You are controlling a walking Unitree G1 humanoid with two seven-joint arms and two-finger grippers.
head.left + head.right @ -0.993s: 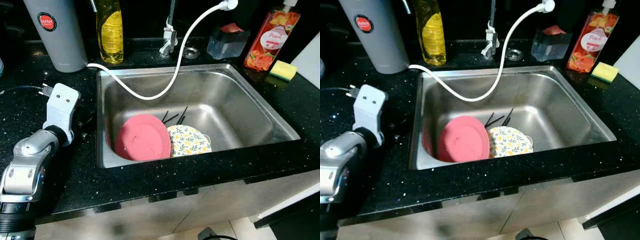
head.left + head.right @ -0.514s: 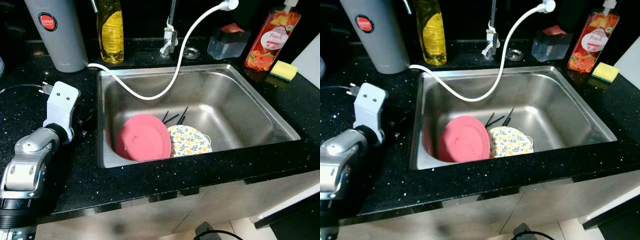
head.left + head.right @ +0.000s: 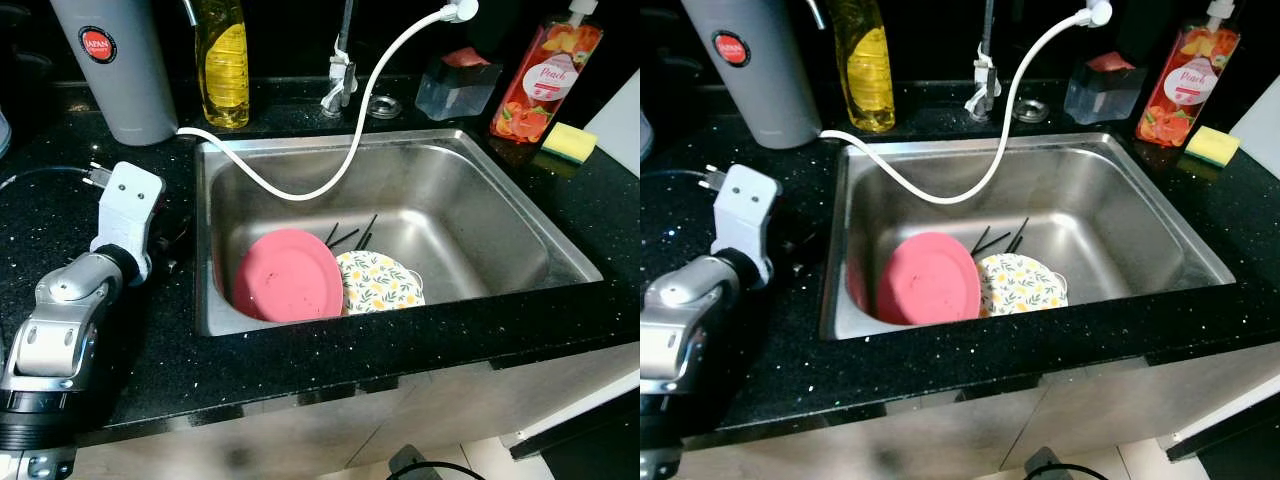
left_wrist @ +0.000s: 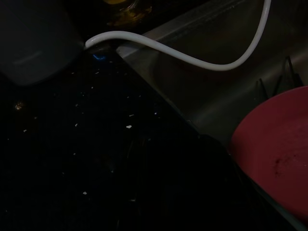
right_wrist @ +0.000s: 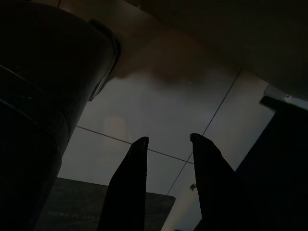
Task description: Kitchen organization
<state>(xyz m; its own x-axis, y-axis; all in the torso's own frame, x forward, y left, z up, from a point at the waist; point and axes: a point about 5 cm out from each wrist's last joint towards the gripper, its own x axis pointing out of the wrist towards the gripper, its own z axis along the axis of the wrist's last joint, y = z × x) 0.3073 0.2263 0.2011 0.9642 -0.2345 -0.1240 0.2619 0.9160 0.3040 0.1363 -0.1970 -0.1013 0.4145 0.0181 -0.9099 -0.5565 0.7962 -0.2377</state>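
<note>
A pink plate (image 3: 290, 275) leans against the near left wall of the steel sink (image 3: 480, 190). A floral plate (image 3: 378, 282) lies beside it, and black utensils (image 3: 350, 235) poke up behind both. My left arm rests over the black counter left of the sink. Its gripper (image 3: 172, 243) is dark against the counter, close to the sink's rim. The left wrist view is dim and shows the pink plate (image 4: 276, 154) and the white hose (image 4: 192, 57). My right gripper (image 5: 169, 139) hangs over a tiled floor, open and holding nothing.
The white hose (image 3: 360, 110) loops from the faucet (image 3: 342, 70) into the sink. Along the back stand a grey flask (image 3: 115, 60), a yellow bottle (image 3: 222, 60), a clear holder (image 3: 455, 85) and a peach soap bottle (image 3: 545, 75). A yellow sponge (image 3: 566, 140) lies at the right.
My left wrist has crept slightly toward the sink. The plates and the hose have not moved.
</note>
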